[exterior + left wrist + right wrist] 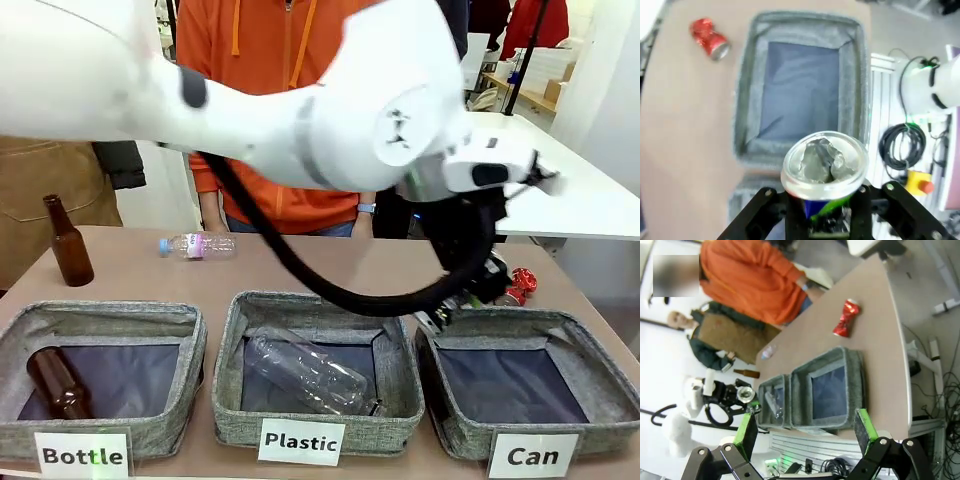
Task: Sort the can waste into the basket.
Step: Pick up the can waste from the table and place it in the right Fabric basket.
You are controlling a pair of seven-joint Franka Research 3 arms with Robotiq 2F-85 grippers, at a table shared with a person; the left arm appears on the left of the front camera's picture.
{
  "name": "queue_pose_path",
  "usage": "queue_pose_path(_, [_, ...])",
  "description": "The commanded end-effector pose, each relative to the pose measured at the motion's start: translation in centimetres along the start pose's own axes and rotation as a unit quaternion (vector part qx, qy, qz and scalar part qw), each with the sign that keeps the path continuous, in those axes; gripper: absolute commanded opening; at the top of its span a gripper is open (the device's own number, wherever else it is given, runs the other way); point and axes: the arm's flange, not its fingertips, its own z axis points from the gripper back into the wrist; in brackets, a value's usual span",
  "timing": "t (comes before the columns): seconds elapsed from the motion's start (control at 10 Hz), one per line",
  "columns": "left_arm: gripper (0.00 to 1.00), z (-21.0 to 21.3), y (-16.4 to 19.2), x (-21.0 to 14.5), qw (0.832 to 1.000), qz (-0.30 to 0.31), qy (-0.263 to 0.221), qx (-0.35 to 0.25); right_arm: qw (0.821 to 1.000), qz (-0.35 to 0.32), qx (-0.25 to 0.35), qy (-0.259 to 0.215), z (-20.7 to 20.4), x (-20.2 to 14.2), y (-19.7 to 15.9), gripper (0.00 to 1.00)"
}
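I am clenching my left jaws on a can [824, 165], gripping it by its sides, with its dented silver end facing my wrist camera and a strip of blue and yellow-green showing below the rim. My left arm [300, 110] is reaching across the surface [130, 270] from the 9 o'clock side, and I am holding the can at the edge of the grey basket [455, 425] labelled "Can". In the left wrist view the can is hanging over the rim at the basket's 6 o'clock. In the front view my wrist is sitting at the basket's 10 o'clock corner. Nothing is lying on the basket's dark bottom, so I am judging that neither can is sorted yet, though this one looks a short move and a release away. The crushed red can [518, 284] is lying on the surface just beyond the basket's far rim, at about 12 o'clock in the front view, untouched. My right jaws are standing released, green pads [746, 432] wide apart and grasping nothing, looking down on the basket from high above. What is left, as I am reading it, is dropping this can in and then fetching the red one. The clear plastic bottle [305, 372] and the brown bottle [55, 385] are lying in the neighbouring baskets, outside my job.
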Motion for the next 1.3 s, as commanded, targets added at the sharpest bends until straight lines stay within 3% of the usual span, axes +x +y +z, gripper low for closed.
queue_pose_path(0.0, [0.10, -1.7, -1.0, 4.5, 1.000, -0.021, 0.006, -0.009, 1.000, 0.006, 0.000, 0.002, -0.2, 0.3, 1.5, 1.00])
queue_pose_path(0.2, [0.10, -4.4, -3.6, 7.1, 0.999, -0.023, -0.032, 0.031, 1.000, 0.006, 0.000, 0.002, -0.2, 0.3, 1.5, 1.00])
queue_pose_path(0.6, [0.10, -6.1, -3.9, 8.1, 0.998, -0.038, -0.015, 0.054, 1.000, 0.006, 0.000, 0.002, -0.2, 0.3, 1.5, 1.00])
queue_pose_path(0.7, [0.68, -6.2, -3.5, 8.1, 0.998, -0.032, -0.016, 0.055, 1.000, 0.006, 0.000, 0.002, -0.2, 0.3, 1.5, 1.00])
queue_pose_path(0.8, [0.68, -6.3, -3.3, 8.2, 0.997, -0.029, -0.020, 0.062, 1.000, 0.006, 0.000, 0.002, -0.2, 0.3, 1.5, 1.00])
queue_pose_path(0.9, [1.00, -6.4, -3.3, 8.3, 0.997, -0.028, -0.020, 0.064, 1.000, 0.006, 0.000, 0.002, -0.2, 0.3, 1.5, 1.00])
queue_pose_path(1.0, [0.71, -6.4, -3.3, 8.1, 0.997, -0.028, -0.023, 0.069, 1.000, 0.006, 0.000, 0.002, -0.2, 0.3, 1.5, 1.00])
queue_pose_path(1.1, [1.00, -6.4, -3.3, 8.1, 0.997, -0.026, -0.024, 0.071, 1.000, 0.006, 0.000, 0.002, -0.2, 0.3, 1.5, 1.00])
queue_pose_path(1.2, [1.00, -6.4, -3.2, 8.0, 0.997, -0.022, -0.022, 0.069, 1.000, 0.006, 0.000, 0.002, -0.2, 0.3, 1.5, 1.00])
